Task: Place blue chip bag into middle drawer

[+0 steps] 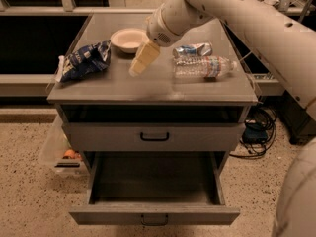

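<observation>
The blue chip bag (84, 59) lies crumpled at the left edge of the grey cabinet top (148, 85). My gripper (140, 60) hangs over the middle of the top, pointing down and to the left, a hand's width right of the bag and not touching it. It holds nothing that I can see. The middle drawer (154, 215) is pulled open and its inside is bare.
A white bowl (129, 38) stands behind the gripper. A crushed can (192, 50) and a clear bottle (205, 67) lie to its right. The shallower drawer (154, 136) above is shut. A plastic bin (59, 154) sits on the floor at left, cables (256, 127) at right.
</observation>
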### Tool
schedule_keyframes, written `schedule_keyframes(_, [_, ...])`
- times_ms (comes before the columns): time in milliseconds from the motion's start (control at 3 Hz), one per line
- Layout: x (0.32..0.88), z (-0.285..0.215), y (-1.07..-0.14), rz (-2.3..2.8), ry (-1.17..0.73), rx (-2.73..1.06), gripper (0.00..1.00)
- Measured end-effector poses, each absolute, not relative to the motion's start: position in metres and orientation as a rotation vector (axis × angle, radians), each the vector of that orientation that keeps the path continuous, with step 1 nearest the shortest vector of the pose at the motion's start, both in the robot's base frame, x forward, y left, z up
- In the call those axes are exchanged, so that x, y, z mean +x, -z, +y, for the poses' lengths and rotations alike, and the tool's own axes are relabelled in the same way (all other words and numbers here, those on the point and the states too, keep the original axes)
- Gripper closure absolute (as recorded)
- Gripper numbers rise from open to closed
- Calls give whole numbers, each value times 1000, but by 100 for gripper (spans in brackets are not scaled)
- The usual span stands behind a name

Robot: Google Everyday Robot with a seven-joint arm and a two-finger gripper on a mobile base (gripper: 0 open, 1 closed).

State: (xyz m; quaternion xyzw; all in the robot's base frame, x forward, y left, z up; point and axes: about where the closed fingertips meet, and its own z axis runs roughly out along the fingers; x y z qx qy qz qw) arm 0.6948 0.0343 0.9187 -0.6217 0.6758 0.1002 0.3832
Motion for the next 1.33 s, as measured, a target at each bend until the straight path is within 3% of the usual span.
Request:
schedule_keyframes(667, [753, 68, -911, 1666, -374, -1492, 0])
schedule_keyframes(1333, [755, 110, -918, 1600, -674, -1431, 0])
